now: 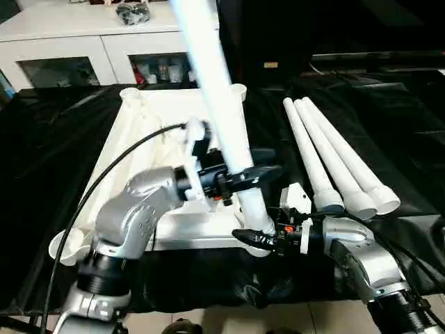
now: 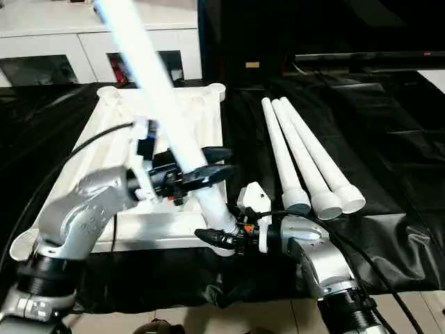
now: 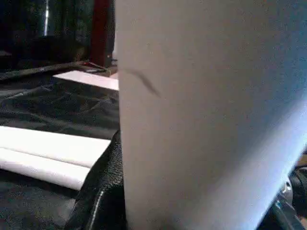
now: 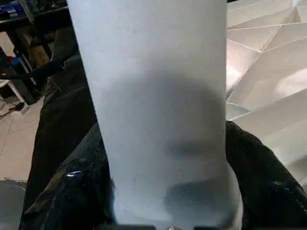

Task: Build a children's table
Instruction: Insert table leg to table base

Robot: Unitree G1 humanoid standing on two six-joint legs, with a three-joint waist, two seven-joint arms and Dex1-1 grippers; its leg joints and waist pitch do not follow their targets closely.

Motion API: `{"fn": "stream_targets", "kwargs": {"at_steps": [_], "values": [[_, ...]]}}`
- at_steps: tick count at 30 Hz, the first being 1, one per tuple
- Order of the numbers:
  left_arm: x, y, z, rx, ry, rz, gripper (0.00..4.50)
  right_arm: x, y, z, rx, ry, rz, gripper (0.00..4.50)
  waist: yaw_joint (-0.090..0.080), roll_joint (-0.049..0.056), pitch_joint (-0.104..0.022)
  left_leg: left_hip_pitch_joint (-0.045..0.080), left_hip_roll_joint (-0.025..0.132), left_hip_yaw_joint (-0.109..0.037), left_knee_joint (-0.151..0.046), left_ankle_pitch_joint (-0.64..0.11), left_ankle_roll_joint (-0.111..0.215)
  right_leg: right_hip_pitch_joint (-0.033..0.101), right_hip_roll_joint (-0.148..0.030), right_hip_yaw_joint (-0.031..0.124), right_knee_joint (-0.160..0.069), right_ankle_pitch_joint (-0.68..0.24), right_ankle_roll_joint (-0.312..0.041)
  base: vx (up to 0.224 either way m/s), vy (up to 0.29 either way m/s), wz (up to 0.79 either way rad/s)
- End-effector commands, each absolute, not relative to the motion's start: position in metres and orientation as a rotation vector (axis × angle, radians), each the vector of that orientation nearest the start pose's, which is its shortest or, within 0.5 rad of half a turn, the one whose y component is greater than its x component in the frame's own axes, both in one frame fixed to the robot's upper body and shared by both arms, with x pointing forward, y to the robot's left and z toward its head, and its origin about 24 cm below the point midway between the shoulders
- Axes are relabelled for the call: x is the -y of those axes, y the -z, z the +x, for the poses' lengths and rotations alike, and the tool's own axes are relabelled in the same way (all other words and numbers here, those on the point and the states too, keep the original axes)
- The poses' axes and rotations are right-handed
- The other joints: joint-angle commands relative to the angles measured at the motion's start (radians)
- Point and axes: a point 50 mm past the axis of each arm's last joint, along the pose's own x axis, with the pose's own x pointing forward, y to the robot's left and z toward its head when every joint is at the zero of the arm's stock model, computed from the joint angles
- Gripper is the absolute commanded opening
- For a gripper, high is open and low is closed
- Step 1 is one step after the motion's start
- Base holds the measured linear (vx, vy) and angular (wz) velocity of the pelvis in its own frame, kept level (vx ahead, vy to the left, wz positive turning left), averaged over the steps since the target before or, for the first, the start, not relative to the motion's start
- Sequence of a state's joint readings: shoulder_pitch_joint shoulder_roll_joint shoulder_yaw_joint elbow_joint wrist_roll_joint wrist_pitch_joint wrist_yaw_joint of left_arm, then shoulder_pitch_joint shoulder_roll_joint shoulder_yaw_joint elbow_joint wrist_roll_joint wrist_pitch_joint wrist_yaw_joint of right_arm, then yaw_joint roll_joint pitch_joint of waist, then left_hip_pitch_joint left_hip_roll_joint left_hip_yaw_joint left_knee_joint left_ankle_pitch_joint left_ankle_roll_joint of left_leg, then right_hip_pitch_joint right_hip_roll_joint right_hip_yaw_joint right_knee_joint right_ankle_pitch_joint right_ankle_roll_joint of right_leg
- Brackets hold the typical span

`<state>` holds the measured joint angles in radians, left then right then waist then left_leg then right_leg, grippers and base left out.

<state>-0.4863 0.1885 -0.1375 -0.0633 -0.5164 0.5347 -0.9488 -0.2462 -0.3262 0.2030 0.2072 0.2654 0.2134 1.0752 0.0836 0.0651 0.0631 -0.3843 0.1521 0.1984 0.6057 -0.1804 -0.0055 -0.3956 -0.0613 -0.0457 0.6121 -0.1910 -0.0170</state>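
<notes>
1. Leg [image 1: 221, 104], one, white tapered tube: stands nearly upright, tilted, foot end at the near corner socket of the tabletop [image 1: 132, 139]. The right gripper [image 1: 259, 239] is clamped round its base; the left gripper [image 1: 250, 175] just above has its fingers round the shaft, grip apparently in place but not certain.
2. Handling, judged: hollow plastic, light and stiff, smooth enough to slip in the fingers; long, so the top will sway. Best taken low, near the socket, with the second hold higher to steer.
3. Spare legs [image 1: 330, 156], three: lying side by side on the black cloth [image 1: 49, 139], beyond the right gripper, well apart from it.
4. Tabletop, one: underside up, ribbed, behind both grippers.
5. White cabinet [image 1: 62, 42], one: beyond the tabletop.
</notes>
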Motion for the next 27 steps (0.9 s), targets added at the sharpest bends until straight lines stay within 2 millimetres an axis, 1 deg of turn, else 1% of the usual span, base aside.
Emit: {"fn": "stream_targets", "kwargs": {"at_steps": [1,6,9,10,11,12,13,14,16,18,19,20,23,24,25,26,27], "values": [[-0.062,-0.150,0.283,0.004,1.376,-0.168,1.83,0.123,-0.037,0.263,-0.286,-1.238,0.001,2.76,0.001,-0.010,-0.066,0.020,0.075,-0.045,-0.072,-0.255,0.033,0.039,-0.087,0.046,-0.094,-0.350,-0.176,0.000,0.000,0.00],[-0.053,-0.149,0.284,-0.021,1.377,-0.091,1.79,0.124,-0.036,0.262,-0.289,-1.225,0.003,2.76,0.000,-0.008,-0.065,0.021,0.075,-0.047,-0.073,-0.266,0.031,0.038,-0.086,0.045,-0.096,-0.373,-0.167,0.000,0.000,0.00],[-0.049,-0.148,0.286,-0.045,1.359,-0.058,1.79,0.125,-0.037,0.262,-0.292,-1.205,0.005,2.76,-0.001,-0.010,-0.062,0.024,0.073,-0.047,-0.074,-0.290,0.022,0.037,-0.087,0.045,-0.101,-0.423,-0.153,0.000,0.000,0.00],[-0.047,-0.146,0.287,-0.054,1.353,-0.034,1.79,0.127,-0.038,0.263,-0.283,-1.190,0.006,3.32,-0.001,-0.009,-0.062,0.025,0.074,-0.048,-0.074,-0.295,0.020,0.036,-0.087,0.044,-0.102,-0.434,-0.149,0.000,0.000,0.00],[-0.045,-0.145,0.287,-0.070,1.349,-0.018,1.79,0.129,-0.041,0.264,-0.275,-1.178,0.013,3.32,-0.002,-0.011,-0.062,0.025,0.073,-0.048,-0.074,-0.297,0.019,0.035,-0.087,0.044,-0.104,-0.441,-0.145,0.000,0.000,0.00],[-0.044,-0.144,0.287,-0.076,1.348,-0.013,1.79,0.130,-0.042,0.264,-0.272,-1.174,0.015,3.46,0.000,-0.011,-0.062,0.027,0.073,-0.048,-0.074,-0.298,0.018,0.034,-0.087,0.045,-0.106,-0.451,-0.138,0.000,0.000,0.00],[-0.042,-0.144,0.287,-0.079,1.353,0.000,1.79,0.132,-0.044,0.264,-0.264,-1.174,0.013,3.48,-0.001,-0.011,-0.060,0.025,0.073,-0.049,-0.075,-0.300,0.018,0.034,-0.088,0.044,-0.107,-0.459,-0.136,0.000,0.000,0.00],[-0.041,-0.145,0.287,-0.079,1.358,0.006,1.79,0.133,-0.047,0.263,-0.260,-1.175,0.006,3.48,-0.001,-0.011,-0.060,0.026,0.072,-0.049,-0.075,-0.311,0.015,0.033,-0.088,0.043,-0.109,-0.482,-0.130,0.000,0.000,0.00],[-0.038,-0.145,0.287,-0.082,1.370,0.014,1.79,0.136,-0.051,0.263,-0.246,-1.170,-0.016,3.79,-0.001,-0.011,-0.060,0.029,0.072,-0.049,-0.075,-0.317,0.012,0.032,-0.087,0.044,-0.112,-0.500,-0.116,0.000,0.000,0.00],[-0.034,-0.145,0.286,-0.095,1.378,0.019,1.79,0.140,-0.055,0.263,-0.233,-1.161,-0.035,3.91,-0.001,-0.011,-0.060,0.028,0.072,-0.050,-0.076,-0.319,0.011,0.031,-0.087,0.044,-0.113,-0.506,-0.107,0.000,0.000,0.00],[-0.033,-0.145,0.287,-0.102,1.379,0.022,1.78,0.141,-0.056,0.264,-0.230,-1.158,-0.038,3.92,-0.002,-0.012,-0.059,0.030,0.072,-0.049,-0.076,-0.329,0.010,0.029,-0.086,0.043,-0.115,-0.519,-0.102,0.000,0.000,0.00],[-0.032,-0.145,0.287,-0.111,1.384,0.024,1.78,0.143,-0.058,0.264,-0.228,-1.157,-0.040,3.93,-0.003,-0.010,-0.058,0.033,0.070,-0.049,-0.074,-0.337,0.009,0.026,-0.087,0.042,-0.118,-0.536,-0.099,0.000,0.000,0.00],[-0.031,-0.143,0.287,-0.129,1.390,0.023,1.77,0.145,-0.059,0.265,-0.228,-1.156,-0.049,3.93,-0.006,-0.011,-0.056,0.030,0.068,-0.052,-0.075,-0.348,0.009,0.029,-0.089,0.039,-0.122,-0.567,-0.091,0.000,0.000,0.00],[-0.031,-0.143,0.287,-0.133,1.389,0.020,1.77,0.145,-0.059,0.265,-0.229,-1.155,-0.051,3.93,-0.007,-0.012,-0.056,0.035,0.068,-0.052,-0.074,-0.356,0.007,0.025,-0.088,0.038,-0.125,-0.579,-0.086,0.000,0.000,0.00],[-0.030,-0.143,0.288,-0.154,1.382,0.005,1.77,0.146,-0.061,0.266,-0.230,-1.153,-0.054,3.93,-0.009,-0.015,-0.056,0.034,0.067,-0.051,-0.074,-0.357,0.008,0.026,-0.087,0.038,-0.126,-0.582,-0.084,0.000,0.000,0.00],[-0.030,-0.143,0.289,-0.164,1.379,-0.003,1.77,0.147,-0.061,0.267,-0.231,-1.151,-0.055,3.93,-0.009,-0.013,-0.056,0.035,0.067,-0.052,-0.074,-0.358,0.007,0.025,-0.087,0.037,-0.125,-0.582,-0.084,0.000,0.000,0.00],[-0.029,-0.143,0.290,-0.172,1.375,-0.015,1.77,0.147,-0.062,0.268,-0.232,-1.151,-0.056,3.93,-0.011,-0.016,-0.056,0.035,0.067,-0.051,-0.075,-0.358,0.008,0.026,-0.087,0.036,-0.127,-0.581,-0.084,0.000,0.000,0.00]]}}
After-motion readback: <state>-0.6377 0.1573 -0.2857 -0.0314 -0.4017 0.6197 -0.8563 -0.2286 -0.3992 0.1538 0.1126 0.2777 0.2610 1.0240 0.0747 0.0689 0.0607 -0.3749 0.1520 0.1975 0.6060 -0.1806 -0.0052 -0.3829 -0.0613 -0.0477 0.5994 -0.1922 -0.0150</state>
